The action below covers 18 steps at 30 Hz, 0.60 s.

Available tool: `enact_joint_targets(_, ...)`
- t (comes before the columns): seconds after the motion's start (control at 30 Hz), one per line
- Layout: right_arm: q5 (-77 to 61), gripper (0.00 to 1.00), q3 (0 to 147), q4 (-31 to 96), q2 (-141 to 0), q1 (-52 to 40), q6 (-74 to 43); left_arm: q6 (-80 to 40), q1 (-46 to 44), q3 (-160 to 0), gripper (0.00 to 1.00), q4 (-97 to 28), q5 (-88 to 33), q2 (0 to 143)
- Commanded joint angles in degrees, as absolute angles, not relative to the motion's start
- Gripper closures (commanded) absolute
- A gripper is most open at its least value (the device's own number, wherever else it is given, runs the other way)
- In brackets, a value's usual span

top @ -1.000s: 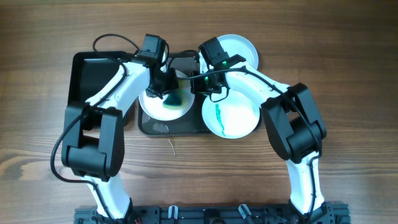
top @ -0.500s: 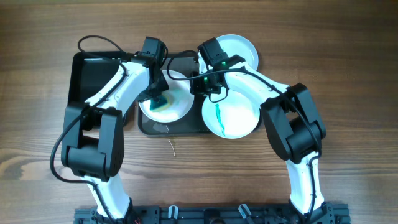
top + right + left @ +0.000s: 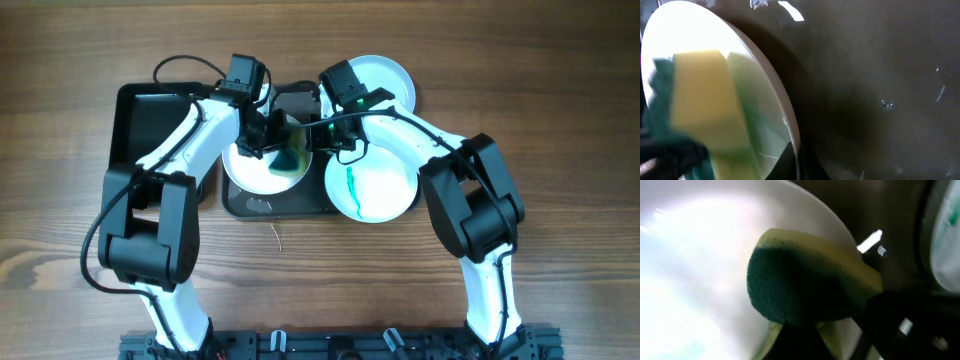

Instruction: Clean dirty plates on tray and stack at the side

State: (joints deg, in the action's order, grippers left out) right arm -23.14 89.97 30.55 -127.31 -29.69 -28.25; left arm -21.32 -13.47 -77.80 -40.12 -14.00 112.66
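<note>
A white plate (image 3: 258, 172) with a teal smear lies on the left of the dark grey tray (image 3: 262, 206). My left gripper (image 3: 268, 135) is shut on a yellow and green sponge (image 3: 805, 285) and presses it on this plate (image 3: 695, 260). My right gripper (image 3: 318, 136) is shut on the plate's right rim (image 3: 785, 112); the sponge (image 3: 707, 105) shows in the right wrist view too. A second plate (image 3: 372, 188) with a teal streak lies at the tray's right. A third plate (image 3: 385, 78) lies at the back right.
A smaller, deeper black tray (image 3: 150, 120) stands at the left, under my left arm. Bare wooden table (image 3: 330, 280) lies in front of the tray.
My left gripper swept the sponge to the plate's left and back to its upper right. The teal smear spread on the plate. My right gripper kept still.
</note>
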Motion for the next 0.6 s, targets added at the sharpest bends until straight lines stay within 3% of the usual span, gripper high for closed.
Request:
enact_joint_targets(0.0, -23.66, 0.96, 89.49, 30.48, -128.05, -29.54, -28.27, -26.96, -12.64, -78.06, 0.96, -40.05, 4.51, 113.12)
enact_joint_targets(0.2, -23.38, 0.96, 89.49, 30.92, -128.05, -29.61, -28.32, -29.15, -11.14, -84.51, 0.96, -50.04, 9.30, 111.09)
enact_joint_targets(0.37, -23.16, 0.96, 89.58, 31.11, -127.90, -29.93, -27.99, -28.69, -7.64, -94.02, 0.96, -61.47, 4.45, 106.74)
enact_joint_targets(0.57, -17.06, 0.96, 89.91, 33.39, -123.92, -31.00, -26.30, -23.35, -2.74, -95.37, 0.96, -65.30, 0.01, 102.43)
